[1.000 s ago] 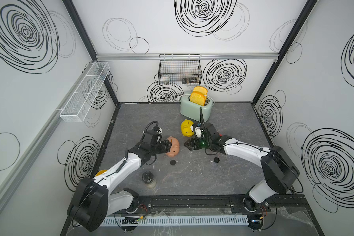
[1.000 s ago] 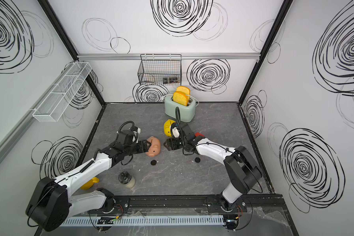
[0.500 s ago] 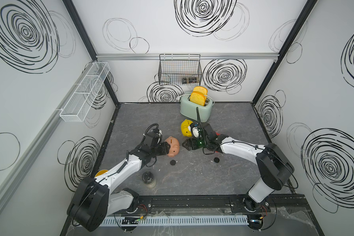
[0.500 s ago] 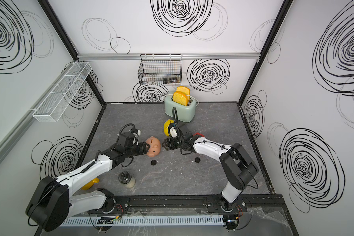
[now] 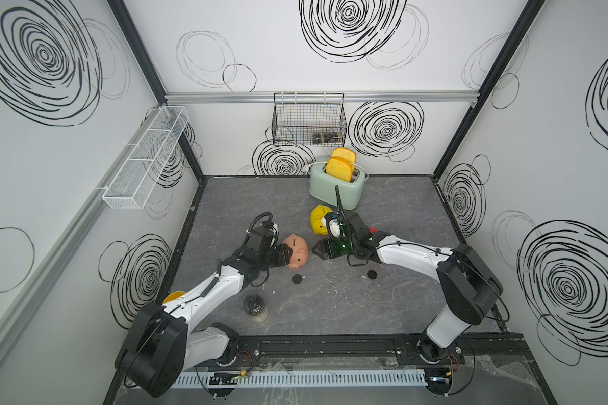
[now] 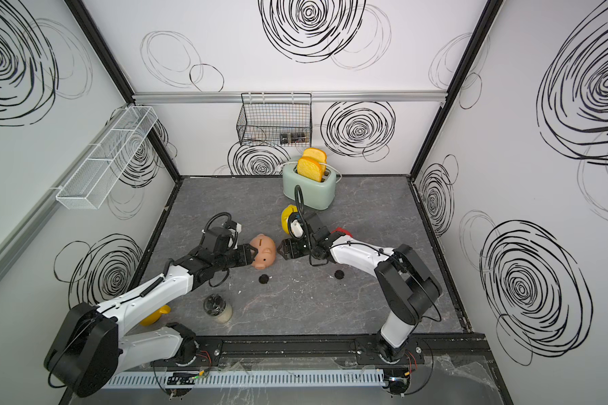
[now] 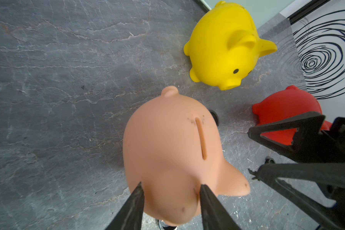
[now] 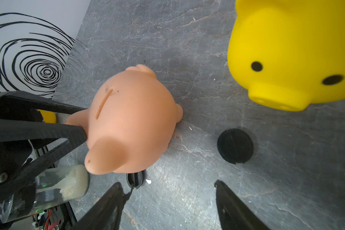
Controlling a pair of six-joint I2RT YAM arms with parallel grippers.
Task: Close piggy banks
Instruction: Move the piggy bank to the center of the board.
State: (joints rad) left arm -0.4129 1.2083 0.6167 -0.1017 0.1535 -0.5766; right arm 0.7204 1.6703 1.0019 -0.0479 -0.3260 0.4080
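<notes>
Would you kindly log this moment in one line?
left gripper: closing on pink piggy bank | right gripper: open, empty | black plug: loose

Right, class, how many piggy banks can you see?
3. The pink pig is between the left gripper's open fingers; the yellow pig is near the toaster; the red pig is partly hidden behind the right arm.

Toaster [image 5: 336, 191] at bench [image 5: 401, 308] rear; rear piggy bank [image 5: 317, 219] just before it, left piggy bank [image 5: 297, 250] forward-left, right piggy bank [image 5: 372, 230] forward-right; two caps [image 5: 297, 278] nearer front; jar [image 5: 256, 308] front-left.
</notes>
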